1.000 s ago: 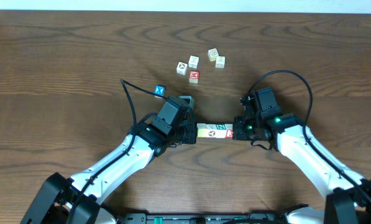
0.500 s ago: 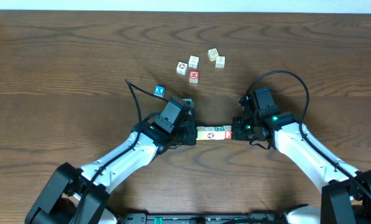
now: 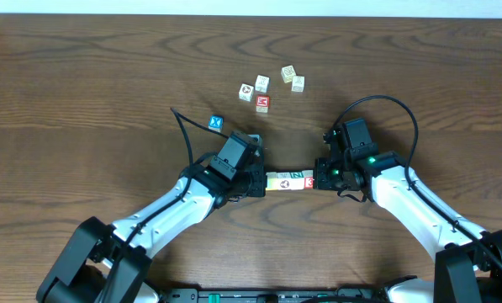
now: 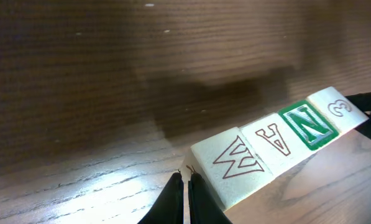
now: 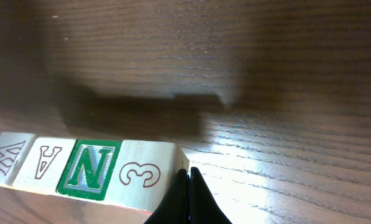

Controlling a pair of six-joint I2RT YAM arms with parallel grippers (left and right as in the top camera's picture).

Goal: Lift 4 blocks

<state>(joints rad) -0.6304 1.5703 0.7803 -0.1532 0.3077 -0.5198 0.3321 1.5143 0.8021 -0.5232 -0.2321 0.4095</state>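
Four wooden blocks [image 3: 290,179] form one row, squeezed end to end between my two grippers. From the left wrist they read W [image 4: 235,159], A [image 4: 273,137], green N [image 4: 307,123] and 3 [image 4: 339,109]. My left gripper [image 4: 186,180] is shut, its tips pressing the W end. My right gripper [image 5: 188,177] is also shut and pushes against the 3 block [image 5: 141,174]. The row's shadow lies apart from it on the wood, so the row hangs a little above the table.
A blue cube [image 3: 217,124] lies just behind my left gripper [image 3: 262,181]. Several loose cubes, one of them red [image 3: 262,103], cluster at the back middle. A black cable [image 3: 183,139] loops off the left arm and another [image 3: 385,99] arcs over the right arm.
The rear links of the left arm have swung a little to the right. The row of blocks stays pinched between both shut grippers, almost in the same place.
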